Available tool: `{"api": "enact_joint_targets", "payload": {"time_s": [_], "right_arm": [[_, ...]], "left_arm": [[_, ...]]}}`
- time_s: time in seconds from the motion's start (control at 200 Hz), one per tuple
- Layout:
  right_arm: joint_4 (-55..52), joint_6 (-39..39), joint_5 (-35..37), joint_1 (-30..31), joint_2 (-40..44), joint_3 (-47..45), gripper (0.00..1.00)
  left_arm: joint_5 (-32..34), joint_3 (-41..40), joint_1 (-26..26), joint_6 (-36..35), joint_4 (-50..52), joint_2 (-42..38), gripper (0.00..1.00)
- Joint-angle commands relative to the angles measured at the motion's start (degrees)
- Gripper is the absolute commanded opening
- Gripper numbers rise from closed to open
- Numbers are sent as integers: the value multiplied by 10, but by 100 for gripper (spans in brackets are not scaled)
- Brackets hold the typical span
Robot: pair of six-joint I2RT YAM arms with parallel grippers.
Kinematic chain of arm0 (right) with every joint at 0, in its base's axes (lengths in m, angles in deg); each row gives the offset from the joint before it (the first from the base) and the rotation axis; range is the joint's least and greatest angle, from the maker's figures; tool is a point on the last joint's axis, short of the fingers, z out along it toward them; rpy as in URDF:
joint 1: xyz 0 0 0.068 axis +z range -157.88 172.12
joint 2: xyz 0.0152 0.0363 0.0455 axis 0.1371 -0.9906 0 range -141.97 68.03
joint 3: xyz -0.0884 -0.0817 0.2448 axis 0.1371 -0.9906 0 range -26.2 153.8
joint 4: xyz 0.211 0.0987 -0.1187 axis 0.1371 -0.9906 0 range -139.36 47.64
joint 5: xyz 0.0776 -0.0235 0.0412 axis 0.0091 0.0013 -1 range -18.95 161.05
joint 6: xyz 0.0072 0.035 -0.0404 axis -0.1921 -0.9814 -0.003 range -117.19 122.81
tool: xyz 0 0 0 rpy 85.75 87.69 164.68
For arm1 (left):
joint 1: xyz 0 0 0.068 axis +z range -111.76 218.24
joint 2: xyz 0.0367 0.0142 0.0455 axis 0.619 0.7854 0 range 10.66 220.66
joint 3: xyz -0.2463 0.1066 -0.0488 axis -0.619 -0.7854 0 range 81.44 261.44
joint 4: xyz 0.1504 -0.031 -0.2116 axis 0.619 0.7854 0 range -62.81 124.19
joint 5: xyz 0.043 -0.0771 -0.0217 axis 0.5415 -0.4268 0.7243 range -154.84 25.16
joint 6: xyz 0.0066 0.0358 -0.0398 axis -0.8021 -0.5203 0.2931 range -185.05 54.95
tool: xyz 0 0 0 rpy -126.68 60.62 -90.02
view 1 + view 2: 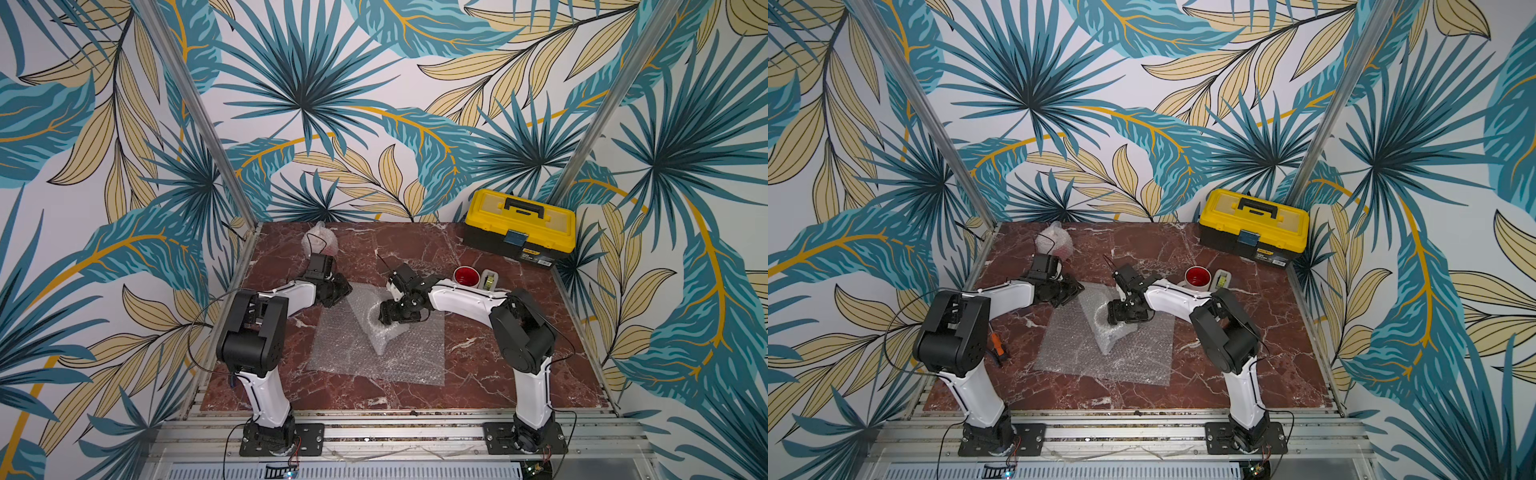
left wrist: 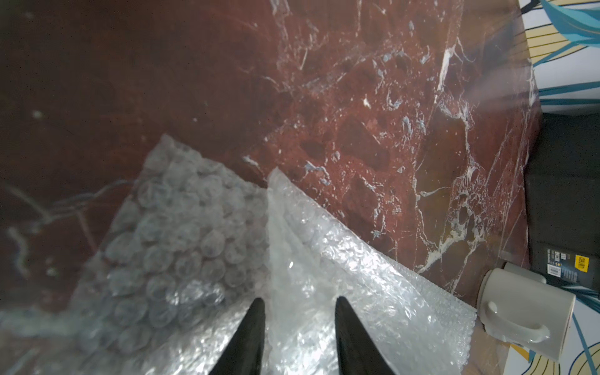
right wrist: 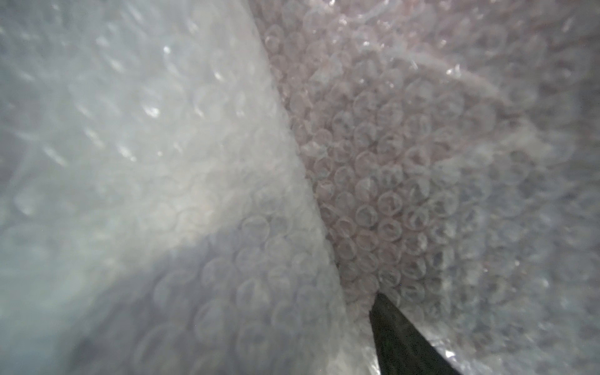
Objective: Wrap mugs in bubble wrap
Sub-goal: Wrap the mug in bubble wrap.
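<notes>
In a top view, right hand (image 1: 384, 316) is pressed into a lump of bubble wrap (image 1: 380, 337) on the counter (image 1: 478, 365). Grip? Can't tell, and the contents are veiled. The white mug (image 1: 466, 276) stands off to its right. Left wrist: left hand (image 2: 299, 302) parted, straddling the wrap's fold. Right wrist: one finger (image 3: 402, 344), all blurred bubbles.

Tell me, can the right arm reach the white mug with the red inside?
Probably, once it lifts. The right claw is down in the bubble wrap, but the mug stands uncovered close behind that arm, only the tape dispenser beside it.
</notes>
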Motion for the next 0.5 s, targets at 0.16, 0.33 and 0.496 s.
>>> {"api": "enact_joint_targets", "payload": {"time_s": [0.16,0.33,0.496], "right_arm": [[-28,8,7,6,-29,-3,73],[-29,9,10,6,-30,-4,73],[-31,8,10,6,-31,-2,73]], "left_arm": [[-6,27,6,-18,-17,3,15],[-8,22,6,-37,-19,-27,0],[-46,-7,6,-43,-59,-74,0]]}}
